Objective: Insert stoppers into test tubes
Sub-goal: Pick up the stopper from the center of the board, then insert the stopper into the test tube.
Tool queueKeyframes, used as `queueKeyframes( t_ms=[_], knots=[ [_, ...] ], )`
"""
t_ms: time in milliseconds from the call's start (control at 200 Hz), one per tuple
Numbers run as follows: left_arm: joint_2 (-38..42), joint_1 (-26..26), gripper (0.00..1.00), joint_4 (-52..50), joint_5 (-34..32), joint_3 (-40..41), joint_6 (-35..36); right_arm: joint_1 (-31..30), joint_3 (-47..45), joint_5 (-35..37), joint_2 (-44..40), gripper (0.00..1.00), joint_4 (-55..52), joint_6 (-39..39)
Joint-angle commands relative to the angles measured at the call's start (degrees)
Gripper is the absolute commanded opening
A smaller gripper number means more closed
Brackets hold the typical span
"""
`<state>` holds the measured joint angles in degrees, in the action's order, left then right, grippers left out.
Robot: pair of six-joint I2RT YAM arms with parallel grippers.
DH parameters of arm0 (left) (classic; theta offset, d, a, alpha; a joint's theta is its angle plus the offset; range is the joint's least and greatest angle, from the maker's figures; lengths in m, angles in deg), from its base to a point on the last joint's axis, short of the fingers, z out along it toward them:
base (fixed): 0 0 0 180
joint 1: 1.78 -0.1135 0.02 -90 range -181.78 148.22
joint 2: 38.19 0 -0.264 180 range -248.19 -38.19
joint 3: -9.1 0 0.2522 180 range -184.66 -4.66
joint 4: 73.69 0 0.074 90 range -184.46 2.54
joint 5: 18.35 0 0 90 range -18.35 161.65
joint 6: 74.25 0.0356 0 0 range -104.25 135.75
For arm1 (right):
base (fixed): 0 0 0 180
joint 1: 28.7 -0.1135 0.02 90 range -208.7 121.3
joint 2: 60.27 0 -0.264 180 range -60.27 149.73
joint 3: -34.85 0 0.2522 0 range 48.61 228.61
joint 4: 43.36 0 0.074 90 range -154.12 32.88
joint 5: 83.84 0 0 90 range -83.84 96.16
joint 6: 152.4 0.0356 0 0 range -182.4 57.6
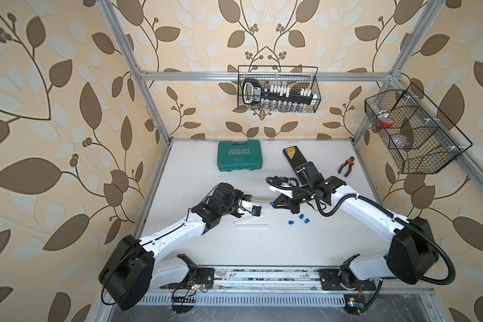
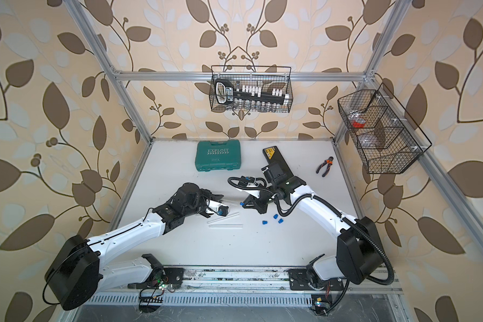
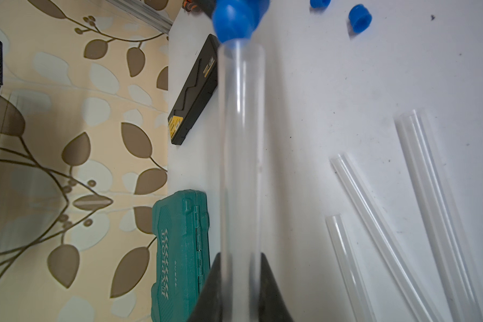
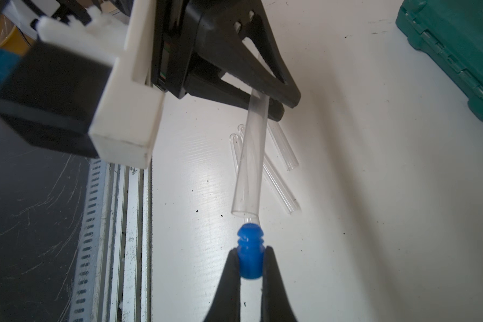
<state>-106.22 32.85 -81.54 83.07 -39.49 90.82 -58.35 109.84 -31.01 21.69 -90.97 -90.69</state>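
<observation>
My left gripper [image 1: 251, 198] [image 3: 241, 255] is shut on a clear test tube [image 3: 241, 156] [image 4: 251, 167], held above the table with its open mouth toward the right arm. My right gripper [image 1: 273, 204] [image 4: 250, 251] is shut on a blue stopper [image 4: 248, 239] [image 3: 233, 22]. The stopper's narrow tip sits at the rim of the tube's mouth, and I cannot tell whether it has gone in. Three more test tubes [image 1: 251, 225] [image 3: 374, 228] lie on the table below the left gripper. Three loose stoppers [image 1: 301, 216] [image 2: 275, 216] lie under the right arm.
A green tool case [image 1: 239, 159] and a black case [image 1: 294, 157] lie at the back of the white table [image 1: 262, 251], with pliers [image 1: 346, 166] to the right. Wire baskets hang on the back rail [image 1: 278, 89] and on the right rail [image 1: 410, 128].
</observation>
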Motion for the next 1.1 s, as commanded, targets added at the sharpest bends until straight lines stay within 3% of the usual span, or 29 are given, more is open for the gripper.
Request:
queueKeyframes(
  t_ms=[0,825,1095],
  knots=[
    [-0.4,1.1,0.0,2.1,-0.4,-1.0,0.3,-0.5,2.0,-2.1,1.3,0.04,-1.0,0.1],
    [-2.6,4.4,0.0,2.3,-3.1,-2.8,0.3,-1.6,3.8,-0.7,4.5,0.03,-3.0,1.1],
    [-1.7,7.3,0.0,1.3,-4.8,-2.0,9.3,-2.3,8.0,0.6,6.4,0.0,-4.2,4.3]
  ],
)
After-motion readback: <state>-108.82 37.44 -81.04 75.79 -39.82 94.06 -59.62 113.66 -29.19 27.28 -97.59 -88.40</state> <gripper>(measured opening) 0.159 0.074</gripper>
